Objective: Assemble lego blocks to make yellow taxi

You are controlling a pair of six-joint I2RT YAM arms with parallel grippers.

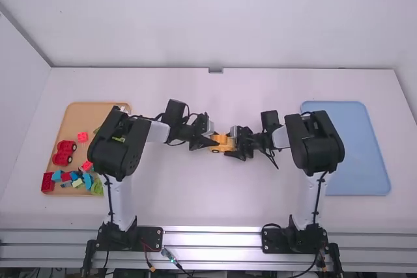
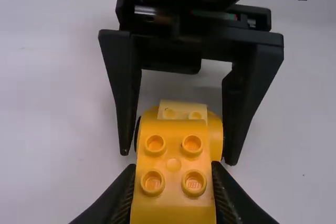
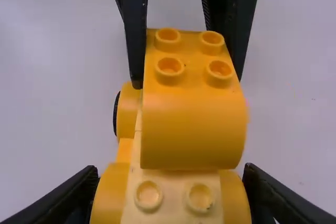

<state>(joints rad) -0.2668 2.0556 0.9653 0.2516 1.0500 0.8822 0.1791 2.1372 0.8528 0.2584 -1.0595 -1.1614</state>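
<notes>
In the high view my left gripper [image 1: 212, 141] and my right gripper [image 1: 239, 150] meet from opposite sides at the yellow taxi [image 1: 223, 142]. My left gripper [image 2: 174, 174] is shut on the orange-yellow block [image 2: 173, 156] with four studs and a rounded end. That block forms the upper part at one end. Below and beside it lies the yellow base [image 3: 126, 150], with a paler two-stud piece [image 3: 173, 198] in the middle and a dark wheel at the side. My right gripper [image 3: 170, 174] is open around the base, whose rounded sides fill the space between its fingers.
A wooden tray [image 1: 77, 112] at the left holds a red wheeled piece [image 1: 64, 152] and several red, blue and green blocks. The blue tray [image 1: 358, 154] lies at the right, beyond my right arm. White walls border the table's back and left side.
</notes>
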